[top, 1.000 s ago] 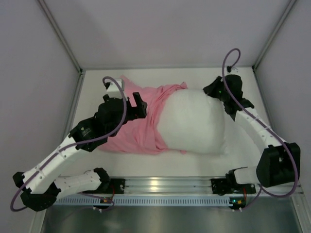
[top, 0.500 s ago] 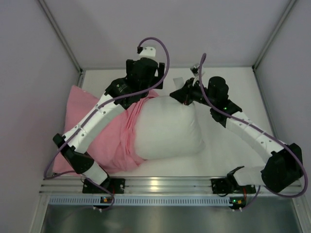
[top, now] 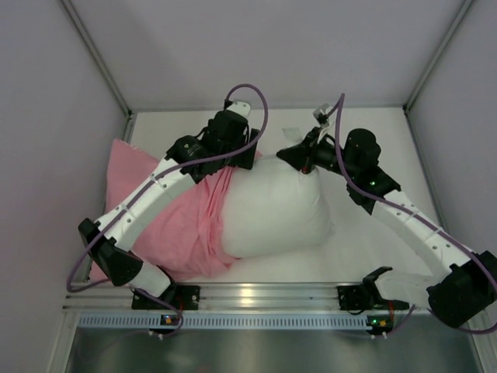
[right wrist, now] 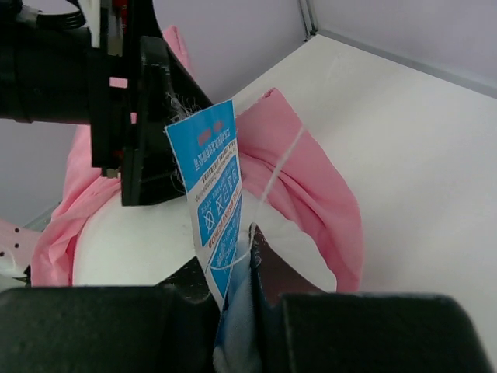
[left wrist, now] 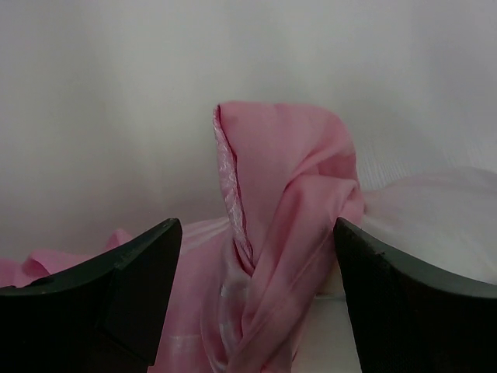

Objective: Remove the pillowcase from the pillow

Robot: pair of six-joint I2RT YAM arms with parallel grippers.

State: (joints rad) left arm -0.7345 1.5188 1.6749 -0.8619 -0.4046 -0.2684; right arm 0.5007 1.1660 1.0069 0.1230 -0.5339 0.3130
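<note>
Across the middle of the bench [top: 373, 132] a plump, plain white pillow [top: 276, 206] is laid, its left part sheathed in a bunched pink pillowcase [top: 171, 217]. A raised pink fold is straddled by the left claw [left wrist: 256, 256], spread wide and gripping nothing. The pillow's far corner, beside a blue tag [right wrist: 213, 202], is pinched by the clenched right claw [right wrist: 252, 252].

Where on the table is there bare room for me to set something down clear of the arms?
Bare table lies right of the pillow, bordered by the right arm and the near rail; another patch fills the far right corner. The left half is crowded by the pink pillowcase and left arm.
</note>
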